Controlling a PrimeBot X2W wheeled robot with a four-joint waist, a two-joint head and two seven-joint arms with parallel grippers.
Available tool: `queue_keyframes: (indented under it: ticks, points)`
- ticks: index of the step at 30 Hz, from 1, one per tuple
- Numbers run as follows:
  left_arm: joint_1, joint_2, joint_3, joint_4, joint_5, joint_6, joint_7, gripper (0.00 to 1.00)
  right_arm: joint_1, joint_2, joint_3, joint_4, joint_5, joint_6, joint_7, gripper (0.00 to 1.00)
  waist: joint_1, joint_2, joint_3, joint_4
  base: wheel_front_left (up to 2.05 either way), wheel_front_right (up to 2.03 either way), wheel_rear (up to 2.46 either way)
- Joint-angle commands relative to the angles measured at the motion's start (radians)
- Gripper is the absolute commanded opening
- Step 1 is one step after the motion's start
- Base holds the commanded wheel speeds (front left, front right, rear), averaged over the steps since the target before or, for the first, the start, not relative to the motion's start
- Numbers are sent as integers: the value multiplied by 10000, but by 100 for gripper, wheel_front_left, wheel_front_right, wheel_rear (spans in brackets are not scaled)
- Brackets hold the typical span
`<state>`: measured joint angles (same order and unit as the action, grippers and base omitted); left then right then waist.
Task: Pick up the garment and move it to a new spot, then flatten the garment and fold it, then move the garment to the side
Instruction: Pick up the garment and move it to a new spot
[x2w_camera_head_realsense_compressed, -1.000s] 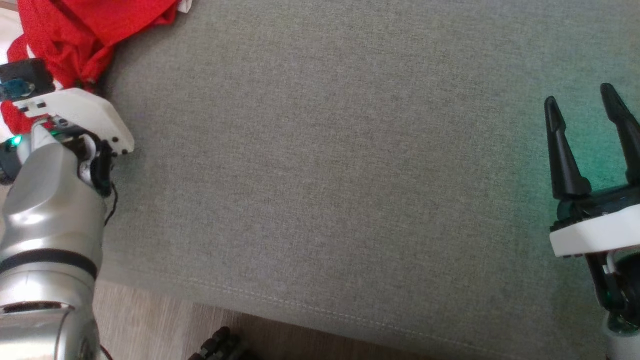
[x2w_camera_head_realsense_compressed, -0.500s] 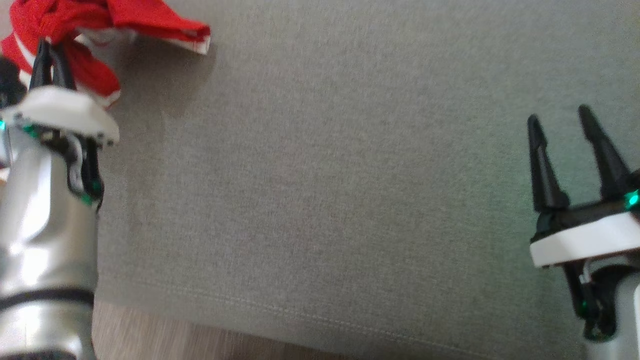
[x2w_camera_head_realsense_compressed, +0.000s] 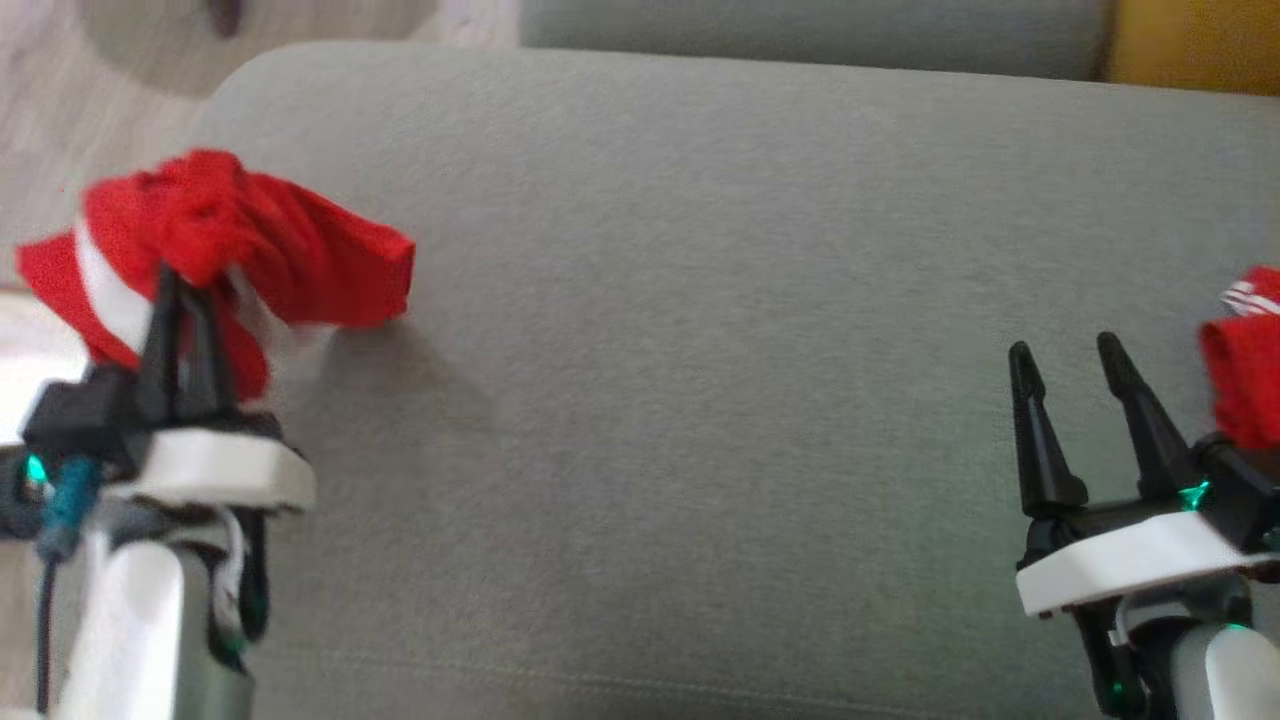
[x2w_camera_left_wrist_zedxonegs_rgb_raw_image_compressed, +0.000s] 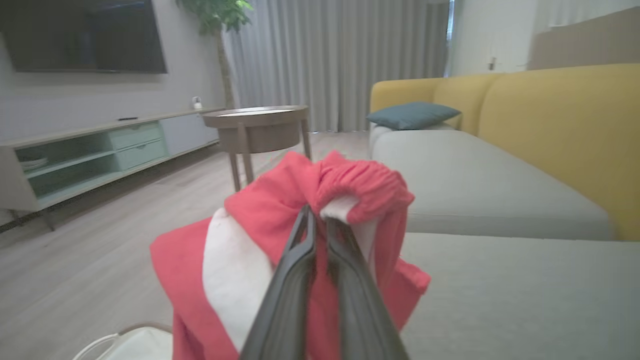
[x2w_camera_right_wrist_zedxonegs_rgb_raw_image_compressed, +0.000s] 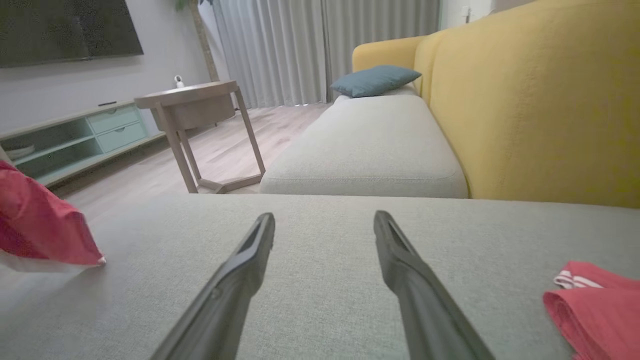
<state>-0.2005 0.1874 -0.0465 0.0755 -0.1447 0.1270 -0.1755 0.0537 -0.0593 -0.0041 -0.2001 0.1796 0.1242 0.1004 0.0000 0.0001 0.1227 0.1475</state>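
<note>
1. From the head view, the left gripper (x2w_camera_head_realsense_compressed: 185, 300) sits at the left edge of the grey seat (x2w_camera_head_realsense_compressed: 700, 300). Its two fingers are pinched together on the red garment (x2w_camera_head_realsense_compressed: 250, 250), which is bunched above them. Part of the garment lies over the seat's left edge and part over the floor (x2w_camera_head_realsense_compressed: 40, 120).
2. The left wrist view shows the grasp close up. The left gripper (x2w_camera_left_wrist_zedxonegs_rgb_raw_image_compressed: 316, 220) clamps a gathered fold of the garment (x2w_camera_left_wrist_zedxonegs_rgb_raw_image_compressed: 280, 200), and red cloth and a white inner layer drape down either side of the fingers.
3. The right wrist view shows the garment (x2w_camera_right_wrist_zedxonegs_rgb_raw_image_compressed: 40, 225) side-on, with one corner low at the seat's left edge. I cannot tell whether it touches.
4. The right gripper (x2w_camera_head_realsense_compressed: 1063, 348) is near the seat's right edge. In its own view (x2w_camera_right_wrist_zedxonegs_rgb_raw_image_compressed: 324, 217) the fingers are spread apart with nothing between them, above bare seat (x2w_camera_right_wrist_zedxonegs_rgb_raw_image_compressed: 325, 240).
5. A second red cloth (x2w_camera_head_realsense_compressed: 1245, 380) with white stripes lies at the right edge, just beside the right gripper, and the right wrist view shows it flat on the seat (x2w_camera_right_wrist_zedxonegs_rgb_raw_image_compressed: 595, 305).
6. The wrist views also take in a round table (x2w_camera_left_wrist_zedxonegs_rgb_raw_image_compressed: 260, 120), a yellow backrest (x2w_camera_right_wrist_zedxonegs_rgb_raw_image_compressed: 525, 100) and a teal pillow (x2w_camera_right_wrist_zedxonegs_rgb_raw_image_compressed: 375, 80).
</note>
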Motion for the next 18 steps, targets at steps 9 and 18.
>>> queue_keyframes:
  ticks: [9, 18]
  points:
    - [460, -354, -1227, -2001, 125, -447, 1151, 0, -380, 71, 504, -160, 211, 65, -352, 100, 0, -1, -83, -1990, 0, 0, 0]
    - [-861, -1140, -3463, 67, 135, -1432, 1211, 0, -787, 88, 829, 147, 580, 65, -705, 100, 0, -1, 786, -3972, 0, 0, 0]
